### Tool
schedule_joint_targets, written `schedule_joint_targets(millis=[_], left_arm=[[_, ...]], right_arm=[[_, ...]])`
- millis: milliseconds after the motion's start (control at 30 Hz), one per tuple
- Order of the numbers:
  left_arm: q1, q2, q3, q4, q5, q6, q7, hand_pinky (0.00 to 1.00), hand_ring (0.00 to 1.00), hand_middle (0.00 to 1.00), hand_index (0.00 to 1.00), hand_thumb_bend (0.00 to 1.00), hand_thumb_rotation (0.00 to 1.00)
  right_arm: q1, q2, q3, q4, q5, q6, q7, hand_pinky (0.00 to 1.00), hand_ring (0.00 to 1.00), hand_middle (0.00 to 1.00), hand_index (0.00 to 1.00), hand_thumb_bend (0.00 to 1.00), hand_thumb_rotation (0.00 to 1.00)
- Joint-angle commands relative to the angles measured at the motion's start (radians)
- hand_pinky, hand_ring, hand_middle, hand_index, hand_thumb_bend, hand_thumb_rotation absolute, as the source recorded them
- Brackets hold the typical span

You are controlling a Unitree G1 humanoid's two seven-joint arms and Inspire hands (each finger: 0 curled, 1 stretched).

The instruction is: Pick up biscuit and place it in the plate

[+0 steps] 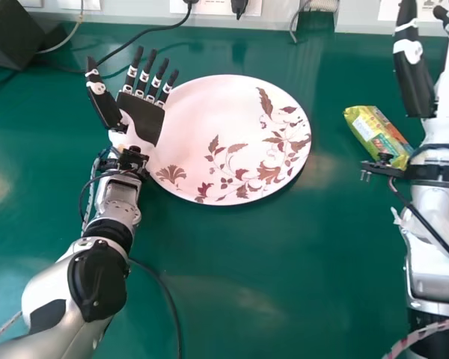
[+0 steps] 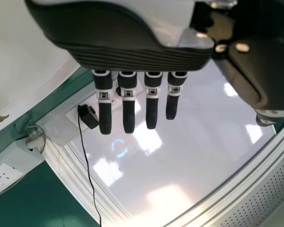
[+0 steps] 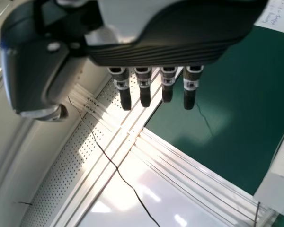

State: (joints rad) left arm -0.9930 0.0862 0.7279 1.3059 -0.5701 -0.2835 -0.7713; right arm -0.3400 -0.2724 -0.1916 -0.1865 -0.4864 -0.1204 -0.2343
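One biscuit packet [image 1: 376,133] lies on the green table [image 1: 307,299], to the right of the plate and apart from it. Yellow and green with some orange, the packet is set at a slant, its lower end partly hidden behind the right arm's wrist mount [image 1: 426,173]. Printing covers its wrapper, and a pale label [image 1: 362,127] with small lines of text sits toward its left side.

Near the middle of the far half of the table is the round plate [image 1: 209,105], pinkish white, with brown and reddish leaves and flowers running along its right and near parts.

The left hand [image 1: 142,116] is open at the plate's left side, palm toward the head camera, fingers straight and thumb out to the left. It overlaps the plate's rim in the head view; whether they touch, I cannot tell.

The right hand [image 1: 415,82] is at the upper right, beyond the packet; the right wrist view shows its fingers extended, so it too is open.

Along the table's far edge run white socket strips with printed labels [image 1: 217,7] and a black plug [image 1: 239,7]. A white sheet [image 3: 274,14] with lines of writing appears in the right wrist view.
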Motion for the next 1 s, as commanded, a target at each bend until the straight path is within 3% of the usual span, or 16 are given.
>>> schedule_joint_targets(millis=[0,267,567,833,967], left_arm=[[0.024,-0.002,-0.002,0.013,0.001,0.002,0.0,0.72,0.81,0.87,0.92,0.87,0.69],[0.024,-0.002,-0.003,0.013,0.003,-0.001,0.002,0.66,0.8,0.88,0.93,0.87,0.69],[0.024,-0.002,-0.001,0.013,0.0,0.005,0.004,0.64,0.8,0.88,0.97,0.99,0.74],[0.024,-0.002,0.002,0.012,-0.005,0.013,-0.03,0.83,0.9,0.95,1.0,1.0,0.7],[0.025,-0.003,-0.001,0.011,-0.002,0.008,-0.03,0.87,0.92,0.98,1.0,1.0,0.68]], right_arm=[[0.014,-0.008,0.006,-0.023,-0.019,0.006,-0.017,0.92,0.98,1.0,0.97,0.67,0.85],[0.024,-0.028,0.022,-0.039,-0.108,0.039,-0.038,0.94,0.98,1.0,0.97,0.68,0.86],[0.039,-0.044,0.06,-0.099,-0.265,0.172,-0.015,0.91,0.97,1.0,0.96,0.68,0.86],[0.048,-0.055,0.088,-0.137,-0.322,0.244,0.019,0.96,1.0,1.0,0.97,0.68,0.89],[0.053,-0.063,0.097,-0.145,-0.34,0.261,0.028,0.96,1.0,1.0,0.98,0.71,0.93]])
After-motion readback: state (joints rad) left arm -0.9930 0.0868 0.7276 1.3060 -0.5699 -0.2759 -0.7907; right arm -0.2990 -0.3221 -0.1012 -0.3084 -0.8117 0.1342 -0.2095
